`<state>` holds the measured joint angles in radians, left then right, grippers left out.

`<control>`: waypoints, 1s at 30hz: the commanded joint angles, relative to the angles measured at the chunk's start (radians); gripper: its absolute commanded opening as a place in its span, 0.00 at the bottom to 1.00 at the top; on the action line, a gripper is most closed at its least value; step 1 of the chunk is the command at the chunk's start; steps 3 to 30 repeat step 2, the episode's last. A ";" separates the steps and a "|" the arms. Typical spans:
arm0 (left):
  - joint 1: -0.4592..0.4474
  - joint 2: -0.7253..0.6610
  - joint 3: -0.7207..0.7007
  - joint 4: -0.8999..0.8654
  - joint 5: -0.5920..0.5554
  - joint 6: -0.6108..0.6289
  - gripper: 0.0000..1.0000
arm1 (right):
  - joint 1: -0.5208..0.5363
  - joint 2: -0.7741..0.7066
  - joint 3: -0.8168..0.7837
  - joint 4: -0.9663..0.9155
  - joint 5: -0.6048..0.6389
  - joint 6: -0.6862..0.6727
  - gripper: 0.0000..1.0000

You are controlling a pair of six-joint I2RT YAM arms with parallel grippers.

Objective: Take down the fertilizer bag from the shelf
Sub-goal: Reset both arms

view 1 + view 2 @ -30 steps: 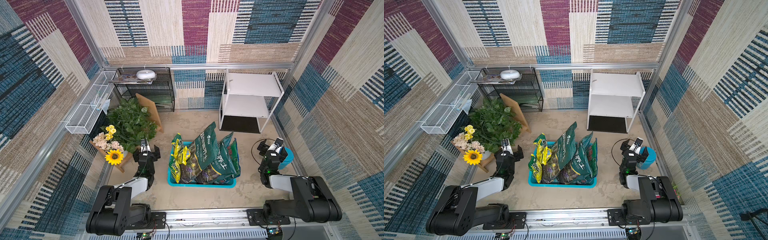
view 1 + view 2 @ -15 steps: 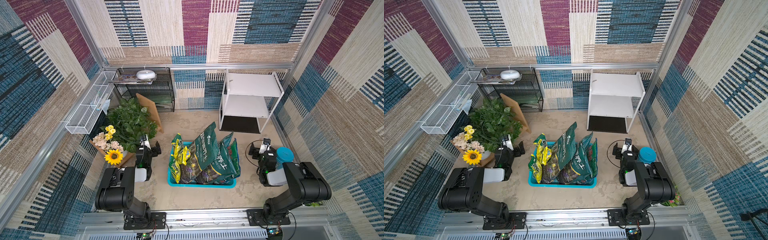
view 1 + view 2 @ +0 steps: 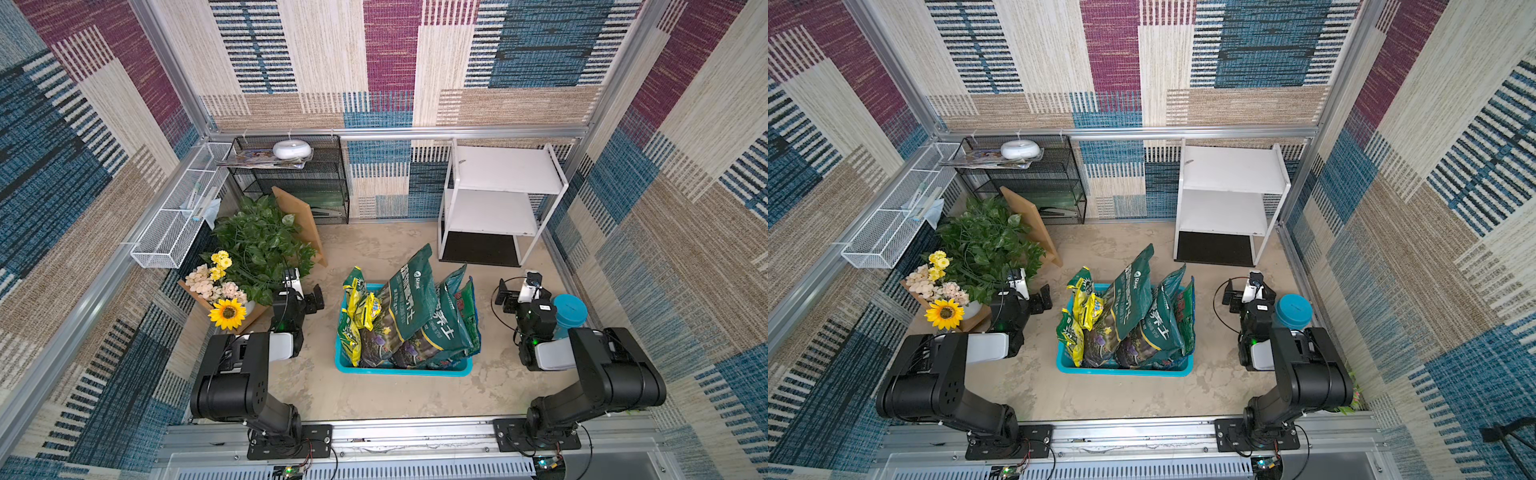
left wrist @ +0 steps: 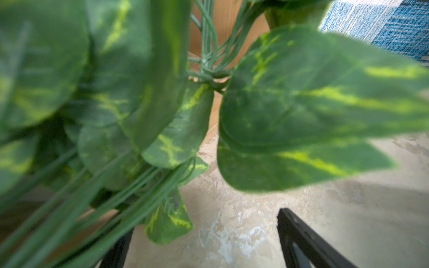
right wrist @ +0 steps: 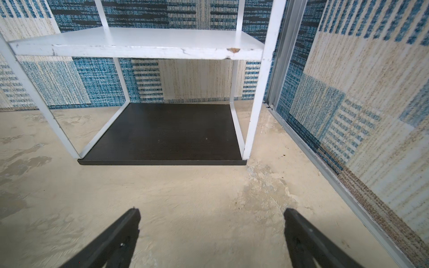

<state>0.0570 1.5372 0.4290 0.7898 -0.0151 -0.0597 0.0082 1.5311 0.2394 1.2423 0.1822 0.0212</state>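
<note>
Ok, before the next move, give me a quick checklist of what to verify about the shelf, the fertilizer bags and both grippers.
1. Bag on the shelf: not ok, its white boards and black bottom panel show none.
2. Fertilizer bags: ok, all standing in the blue bin.
3. Right gripper: ok, open, empty, facing the shelf.
4. Floor between right gripper and shelf: ok, bare.
5. Left gripper: ok, open, nothing between the jaws.
6. Left wrist view: not ok, plant leaves cover most of it.
</note>
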 commanded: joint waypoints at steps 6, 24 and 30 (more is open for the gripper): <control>0.001 -0.002 0.004 -0.007 0.015 0.006 0.99 | 0.001 -0.002 0.002 0.008 -0.003 -0.002 0.99; 0.001 -0.002 0.004 -0.007 0.015 0.006 0.99 | 0.001 -0.002 0.002 0.008 -0.003 -0.002 0.99; 0.001 -0.002 0.004 -0.007 0.015 0.006 0.99 | 0.001 -0.002 0.002 0.008 -0.003 -0.002 0.99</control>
